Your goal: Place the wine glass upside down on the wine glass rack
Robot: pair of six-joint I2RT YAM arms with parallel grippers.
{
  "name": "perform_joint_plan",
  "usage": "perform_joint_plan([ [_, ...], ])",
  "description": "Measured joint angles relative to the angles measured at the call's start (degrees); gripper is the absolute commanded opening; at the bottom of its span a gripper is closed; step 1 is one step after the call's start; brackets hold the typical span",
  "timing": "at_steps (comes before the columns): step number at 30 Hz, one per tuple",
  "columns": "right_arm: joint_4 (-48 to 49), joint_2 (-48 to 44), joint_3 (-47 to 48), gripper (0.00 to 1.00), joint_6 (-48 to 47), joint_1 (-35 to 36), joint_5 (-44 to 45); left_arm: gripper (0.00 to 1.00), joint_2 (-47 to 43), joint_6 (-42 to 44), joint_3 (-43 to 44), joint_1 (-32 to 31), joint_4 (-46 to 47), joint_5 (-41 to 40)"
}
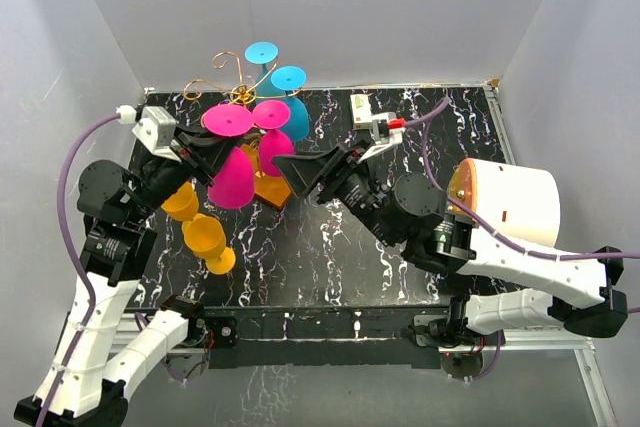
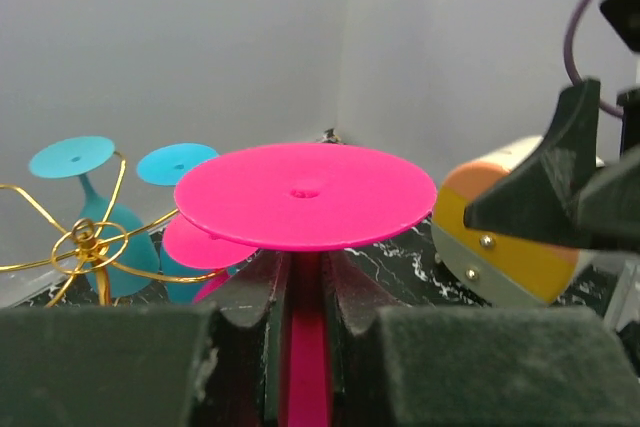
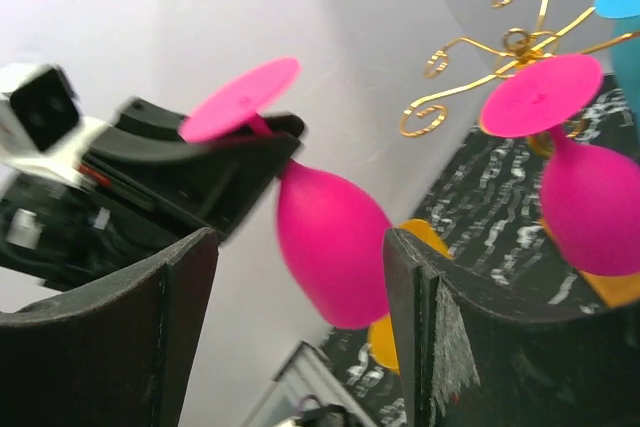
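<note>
At the back left of the worktop (image 1: 340, 247), the wine glass (image 1: 232, 177), pink, hangs upside down in the air with its foot up and bowl down, just in front of the wine glass rack (image 2: 88, 239). It is not on the rack yet. The left fingers (image 2: 250, 297) are clamped on the stem just under the flat foot, as the left wrist view shows clearly. The right fingers (image 3: 130, 327) are spread wide to the right of the held glass, with a gap showing between them, so they hold nothing. A second pink glass (image 3: 590, 197) is already hung inverted on a gold wire arm, just beside the held one. Teal glasses (image 1: 290, 82) hang on the far arms. Two orange glasses (image 1: 205, 237) stand on the worktop near the left arm. The rack's orange-brown base (image 1: 270, 187) sits under the pink bowls. My read of the step: the glass is inverted and carried by the left arm alone, and the hang itself is pending. The next move likely calls for the right arm to take hold of the glass. The left arm would then let go. The risk is knocking the neighbouring pink glass or bending the thin wire. I can't tell which loop is free from here.
</note>
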Motion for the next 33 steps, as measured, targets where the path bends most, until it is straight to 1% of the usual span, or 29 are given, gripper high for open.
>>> perform_joint_plan([
  [3, -0.04, 0.22, 1.81, 0.66, 3.96, -0.09, -0.46, 0.00, 0.33, 2.73, -0.66, 0.00, 0.44, 4.17],
  [6, -0.02, 1.05, 3.65, 0.65, 7.41, -0.72, -1.20, 0.00, 0.50, 4.79, -1.03, 0.00, 0.96, 6.86],
  [13, 1.77, 5.38, 6.01, 0.62, 15.08, -3.19, -7.80, 0.00, -2.47, 8.09, -6.60, 0.02, 4.20, 7.93],
  [19, 2.21, 10.29, 7.13, 0.54, 21.46, -5.27, -13.60, 0.00, -4.94, 9.35, -7.98, 0.02, 6.49, 6.82],
  [23, 3.08, 11.13, 7.13, 0.46, 24.20, -6.56, -16.52, 0.00, -6.01, 10.01, -8.17, 0.09, 6.67, 6.05],
  [29, 4.37, 12.02, 7.13, 0.39, 26.60, -7.82, -19.52, 0.00, -6.95, 10.05, -9.92, 0.09, 6.64, 5.86],
  [31, 4.42, 12.61, 7.13, 0.33, 27.34, -8.20, -20.48, 0.00, -7.19, 10.21, -10.58, 0.09, 6.64, 5.88],
  [33, 4.50, 13.35, 7.13, 0.23, 28.09, -8.52, -21.55, 0.00, -7.43, 10.45, -11.04, 0.09, 6.47, 5.81],
])
